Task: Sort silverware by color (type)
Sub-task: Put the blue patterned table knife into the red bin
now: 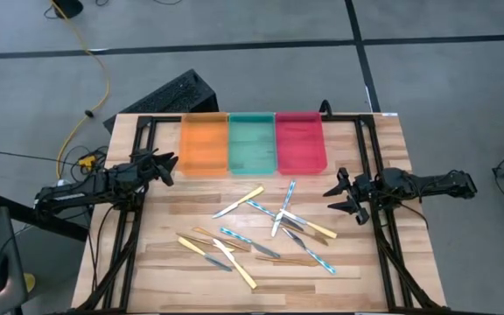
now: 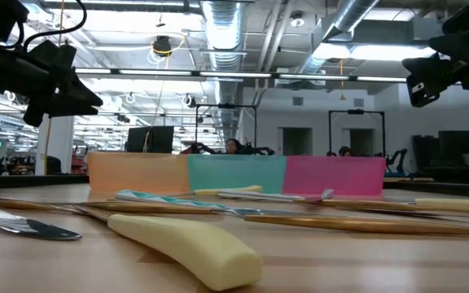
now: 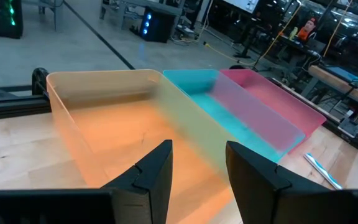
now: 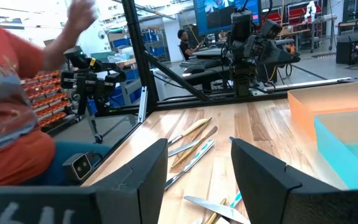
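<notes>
I see both tools part open and empty: left tool [image 1: 166, 166] beside the orange tray [image 1: 204, 143], right tool [image 1: 346, 194] beside the silverware [image 1: 261, 232] scattered on the counter [image 1: 164, 262].

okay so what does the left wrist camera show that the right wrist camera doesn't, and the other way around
Only the left wrist view shows all three trays in a row: the orange tray, the green tray and the red tray, with the open left gripper hanging beside the orange one and a single blue-handled utensil beside them.

Only the right wrist view shows a person in an orange shirt beyond the table, and a spread of silverware ahead of the open right gripper.

Both show the wooden table and the orange and green trays.
</notes>
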{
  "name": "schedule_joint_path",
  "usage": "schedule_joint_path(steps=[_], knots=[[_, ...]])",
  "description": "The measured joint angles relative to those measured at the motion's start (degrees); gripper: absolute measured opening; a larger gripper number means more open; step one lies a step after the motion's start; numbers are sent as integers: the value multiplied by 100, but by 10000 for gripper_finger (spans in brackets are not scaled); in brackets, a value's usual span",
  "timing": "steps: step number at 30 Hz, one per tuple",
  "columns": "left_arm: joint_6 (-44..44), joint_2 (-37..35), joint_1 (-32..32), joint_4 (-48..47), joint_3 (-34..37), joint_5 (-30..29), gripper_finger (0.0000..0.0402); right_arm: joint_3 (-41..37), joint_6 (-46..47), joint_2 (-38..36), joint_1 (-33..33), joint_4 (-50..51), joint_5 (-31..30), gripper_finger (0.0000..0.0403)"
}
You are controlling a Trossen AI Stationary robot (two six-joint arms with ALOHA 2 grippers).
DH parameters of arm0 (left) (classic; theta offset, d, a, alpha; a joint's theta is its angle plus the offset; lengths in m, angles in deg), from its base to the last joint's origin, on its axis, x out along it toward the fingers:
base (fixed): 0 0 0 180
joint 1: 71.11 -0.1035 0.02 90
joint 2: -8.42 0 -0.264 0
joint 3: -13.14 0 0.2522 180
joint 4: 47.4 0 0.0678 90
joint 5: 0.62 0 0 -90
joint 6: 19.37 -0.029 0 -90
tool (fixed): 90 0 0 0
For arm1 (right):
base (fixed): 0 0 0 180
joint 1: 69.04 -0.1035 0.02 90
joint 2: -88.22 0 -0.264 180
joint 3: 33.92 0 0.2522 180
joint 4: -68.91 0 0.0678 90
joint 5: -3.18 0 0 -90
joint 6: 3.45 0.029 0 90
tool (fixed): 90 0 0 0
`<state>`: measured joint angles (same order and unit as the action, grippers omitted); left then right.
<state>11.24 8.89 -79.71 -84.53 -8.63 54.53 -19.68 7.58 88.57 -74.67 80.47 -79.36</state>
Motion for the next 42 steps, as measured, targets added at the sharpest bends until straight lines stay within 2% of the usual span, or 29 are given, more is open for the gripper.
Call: schedule_joint_path(steps=[6, 10, 17, 20, 27, 35, 39, 42], knots=[[0, 0, 0, -2, 0, 0, 132, 1, -44, -1, 3, 1, -5, 203], [0, 0, 0, -2, 0, -1, 132, -1, -787, 2, 85, 4, -292, 203], [0, 0, -22, -4, 0, 7, 132, -1, -792, 2, 76, -5, -293, 203], [35, 0, -28, 4, 0, 2, 132, -1, -425, 1, 93, -32, -352, 203], [6, 0, -28, 4, 0, 2, 132, -1, -201, 2, 290, -57, -1067, 203], [39, 0, -28, 83, 15, -18, 132, -1, 1121, 0, 321, -569, -1163, 203], [87, 0, -28, 260, 20, -646, 132, -1, 1671, -1, 323, -758, -1452, 203], [488, 2, -28, 248, 20, -745, 132, -1, 1705, 0, 323, -758, -1932, 203]])
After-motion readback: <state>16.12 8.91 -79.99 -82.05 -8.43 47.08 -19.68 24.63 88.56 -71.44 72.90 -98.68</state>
